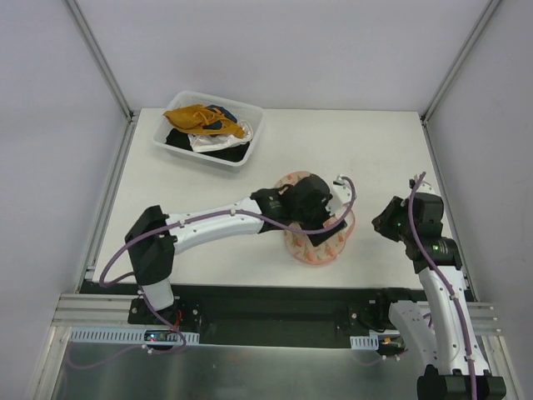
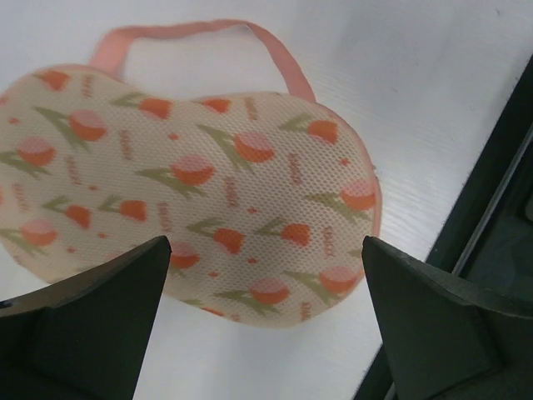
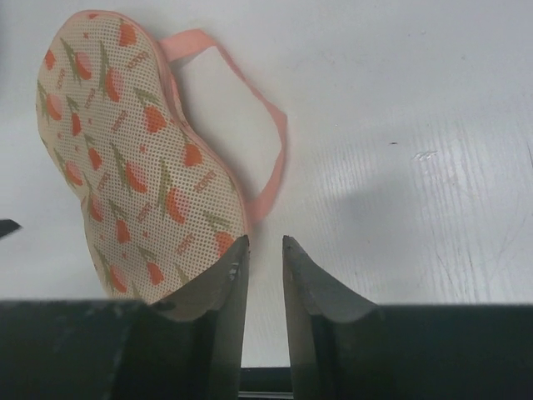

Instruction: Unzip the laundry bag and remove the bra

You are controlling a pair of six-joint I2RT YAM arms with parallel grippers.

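Clear plastic bin of clothes, mustard-yellow garment on top, seen at far left of white table, well apart from bag. In top view, bag largely covered by left arm.

Peanut-shaped pale pink mesh laundry bag with orange-red tulip prints laid flat mid-table, pink rim around edge, pink loop strap lying beside it.

Left gripper held over bag, spread wide, nothing gripped. Right gripper just beside bag's end, only narrowly parted, nothing held.

Small orange lettering printed on the laundry bag is too blurred to read.
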